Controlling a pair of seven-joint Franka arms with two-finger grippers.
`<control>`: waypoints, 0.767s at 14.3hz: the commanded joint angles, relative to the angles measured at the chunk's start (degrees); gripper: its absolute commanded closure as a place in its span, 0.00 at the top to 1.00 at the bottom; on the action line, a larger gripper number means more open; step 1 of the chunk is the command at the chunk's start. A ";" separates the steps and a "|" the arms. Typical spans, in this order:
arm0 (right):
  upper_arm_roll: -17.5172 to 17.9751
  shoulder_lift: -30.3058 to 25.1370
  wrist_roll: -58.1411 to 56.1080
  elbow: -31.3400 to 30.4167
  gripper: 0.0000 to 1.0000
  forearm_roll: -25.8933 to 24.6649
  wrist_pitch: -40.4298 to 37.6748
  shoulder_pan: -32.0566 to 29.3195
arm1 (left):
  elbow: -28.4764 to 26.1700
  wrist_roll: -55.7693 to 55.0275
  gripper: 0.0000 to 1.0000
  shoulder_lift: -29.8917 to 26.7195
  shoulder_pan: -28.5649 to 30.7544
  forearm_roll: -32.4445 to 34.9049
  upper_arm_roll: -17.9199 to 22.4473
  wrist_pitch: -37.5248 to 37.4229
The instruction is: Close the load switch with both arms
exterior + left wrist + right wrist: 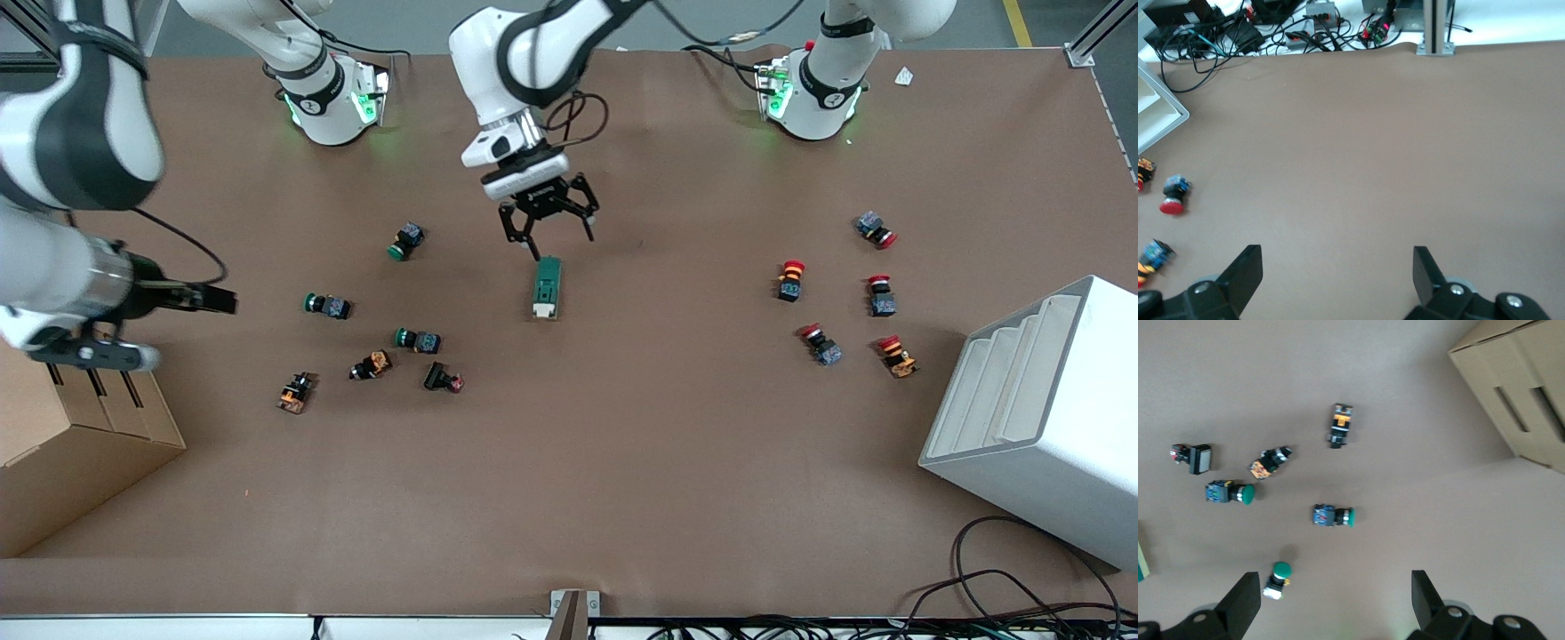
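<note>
Load switch (547, 286) lies mid-bench. Left claw (548, 233) hangs spread, empty, well above its base-side end. Right claw (1331, 603) spread, moving over green push-buttons (418, 339). Risk: off-centre descent skews switch.

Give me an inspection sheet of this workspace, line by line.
Surface: brown table, flat.
Job's things: load switch lying mid-table, untouched.
Clutter: green buttons toward the right arm's end; red buttons toward the left arm's end.
Grippers: left gripper open, over the table by the switch's end; right gripper open, above the green buttons.
Cables: loose tangle at the table's edge.
Surroundings: cardboard box, white rack.
</note>
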 commanded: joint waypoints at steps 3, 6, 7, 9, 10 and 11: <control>1.13 0.37 -3.46 6.45 1.00 -2.59 -5.29 -3.70 | 2.40 18.64 1.00 -6.63 12.43 -12.06 -0.40 0.76; 1.12 0.37 -3.46 7.77 1.00 -2.94 -7.14 -3.88 | 3.38 26.65 1.00 -8.03 21.05 -17.00 -0.40 0.32; 1.21 0.46 -3.55 7.86 1.00 -2.50 -7.14 -4.75 | 3.90 28.32 1.00 -8.38 23.77 -18.05 -0.49 0.32; 1.30 0.90 -3.46 9.09 1.00 -2.58 -7.14 -5.55 | 6.27 33.76 1.00 -8.65 29.05 -22.09 -0.40 0.32; 1.30 0.81 -3.46 9.79 1.00 -2.76 -7.58 -5.38 | 6.97 36.83 1.00 -8.74 31.59 -23.76 -0.49 0.32; 1.21 0.81 -3.46 10.84 1.00 -2.76 -8.63 -5.37 | 7.59 40.43 1.00 -8.83 34.58 -25.60 -0.58 0.32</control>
